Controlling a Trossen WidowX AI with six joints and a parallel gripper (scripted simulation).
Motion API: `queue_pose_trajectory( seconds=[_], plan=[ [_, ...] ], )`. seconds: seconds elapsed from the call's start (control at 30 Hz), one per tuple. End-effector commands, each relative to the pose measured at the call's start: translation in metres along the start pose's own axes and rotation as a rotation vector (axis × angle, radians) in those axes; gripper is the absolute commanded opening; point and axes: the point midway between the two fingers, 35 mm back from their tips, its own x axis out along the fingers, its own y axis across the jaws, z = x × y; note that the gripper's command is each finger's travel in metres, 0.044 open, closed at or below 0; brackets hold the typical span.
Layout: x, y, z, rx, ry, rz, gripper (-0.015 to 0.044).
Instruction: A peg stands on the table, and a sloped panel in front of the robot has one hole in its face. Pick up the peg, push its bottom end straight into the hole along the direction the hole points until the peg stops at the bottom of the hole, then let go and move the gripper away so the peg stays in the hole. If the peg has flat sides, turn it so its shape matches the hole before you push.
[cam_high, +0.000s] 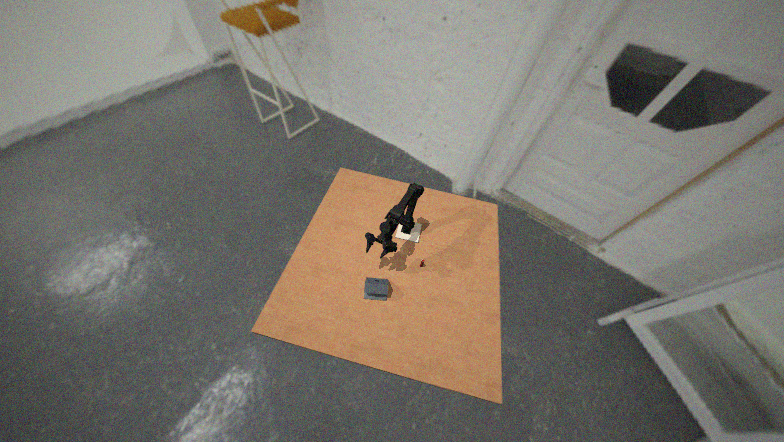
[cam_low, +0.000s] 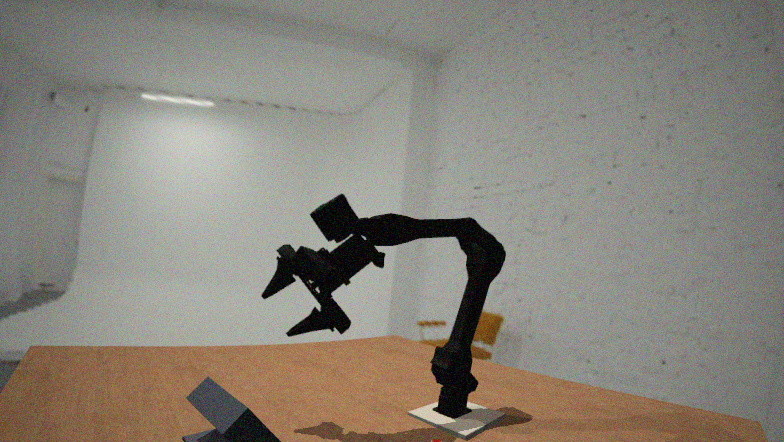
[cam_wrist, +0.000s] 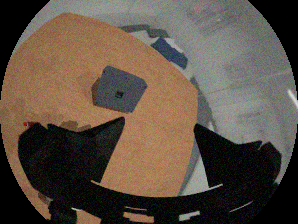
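The small red peg (cam_high: 422, 263) (cam_low: 435, 440) (cam_wrist: 27, 123) stands on the table (cam_high: 439, 334) (cam_low: 109, 373) (cam_wrist: 60, 45); the exterior view shows only its top at the bottom edge, and its shape is too small to tell. The grey sloped panel (cam_high: 376, 286) (cam_low: 218, 405) (cam_wrist: 127, 87) has one dark, squarish hole (cam_wrist: 119, 94) in its face. My gripper (cam_high: 374, 254) (cam_low: 276, 316) (cam_wrist: 161, 124) is wide open and empty. It hangs high above the table, tilted forward and down, with the peg off to its side, at the left edge of the wrist view.
The arm's pale base plate (cam_high: 415, 236) (cam_low: 421, 412) lies on the table behind the peg. The panel stands farther from the base than the peg. An orange chair (cam_high: 258, 19) (cam_low: 488, 329) is off the table by the wall.
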Motion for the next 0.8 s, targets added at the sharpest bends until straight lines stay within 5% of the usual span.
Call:
queue_pose_trajectory(
  seconds=[0.0, 0.77],
  plan=[
    [0.001, 0.015, 0.009, 0.002, -0.004, 0.053, 0.0440],
    [0.000, 0.132, 0.035, -0.049, 0.093, 0.383, 0.0440]
  ],
)
